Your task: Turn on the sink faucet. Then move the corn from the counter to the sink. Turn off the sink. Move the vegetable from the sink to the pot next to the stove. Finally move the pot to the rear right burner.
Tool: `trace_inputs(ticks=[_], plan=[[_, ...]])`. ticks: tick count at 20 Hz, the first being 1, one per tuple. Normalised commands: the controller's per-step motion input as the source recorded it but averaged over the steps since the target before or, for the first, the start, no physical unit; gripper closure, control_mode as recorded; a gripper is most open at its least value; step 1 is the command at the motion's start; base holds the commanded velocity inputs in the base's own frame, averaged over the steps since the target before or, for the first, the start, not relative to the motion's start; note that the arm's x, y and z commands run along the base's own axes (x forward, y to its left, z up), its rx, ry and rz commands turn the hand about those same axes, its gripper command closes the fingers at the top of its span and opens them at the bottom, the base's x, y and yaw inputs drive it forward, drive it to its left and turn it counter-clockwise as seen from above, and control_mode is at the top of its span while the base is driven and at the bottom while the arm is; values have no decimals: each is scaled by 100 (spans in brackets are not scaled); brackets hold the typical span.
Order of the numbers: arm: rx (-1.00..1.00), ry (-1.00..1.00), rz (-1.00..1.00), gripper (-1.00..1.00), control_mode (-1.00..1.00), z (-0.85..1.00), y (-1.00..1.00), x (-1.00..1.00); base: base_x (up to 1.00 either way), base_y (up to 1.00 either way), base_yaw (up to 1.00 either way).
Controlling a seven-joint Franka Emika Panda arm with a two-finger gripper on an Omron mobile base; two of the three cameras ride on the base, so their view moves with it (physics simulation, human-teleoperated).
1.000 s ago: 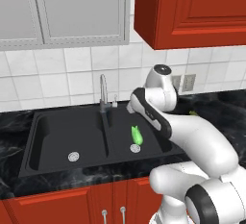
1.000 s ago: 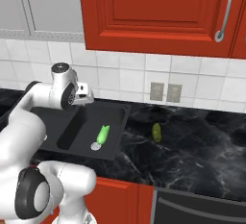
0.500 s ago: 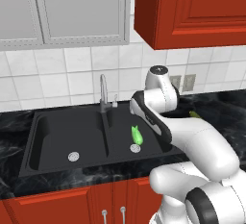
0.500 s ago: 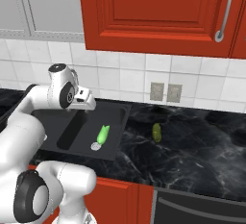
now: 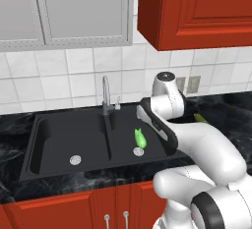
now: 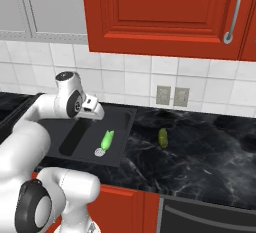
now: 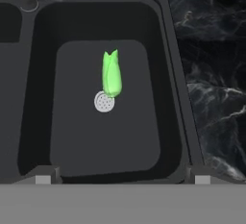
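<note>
A home kitchen: red wooden cabinets (image 6: 160, 17) hang across the top of the frame, a grey pair (image 5: 64, 9) at upper left, over a white tiled wall (image 5: 74, 75). Below runs a black marbled counter (image 6: 200, 157) with a dark double-basin sink (image 5: 59, 139) and its faucet (image 5: 106, 95) at centre, a wall outlet (image 6: 171, 96) behind, and red cupboard doors (image 5: 98, 208) along the bottom.

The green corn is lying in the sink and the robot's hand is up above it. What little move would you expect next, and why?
Probably a move down toward the corn to grasp it. The corn already lies in the right basin of the sink, next to the drain, and the gripper hangs open and empty above it. No water stream shows, so the tap seems to be off already.
</note>
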Motion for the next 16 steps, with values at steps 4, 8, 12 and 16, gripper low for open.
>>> trace_inputs(ticks=[4,8,12,16], plan=[[0,0,0,-100,-100,-4,-3,4,0,0,0],[4,0,0,-100,-100,-18,0,22,0,0,0],[6,0,0,-100,-100,-34,0,42,0,0,0],[3,-1,1,-100,-100,-46,0,50,0,0,0]])
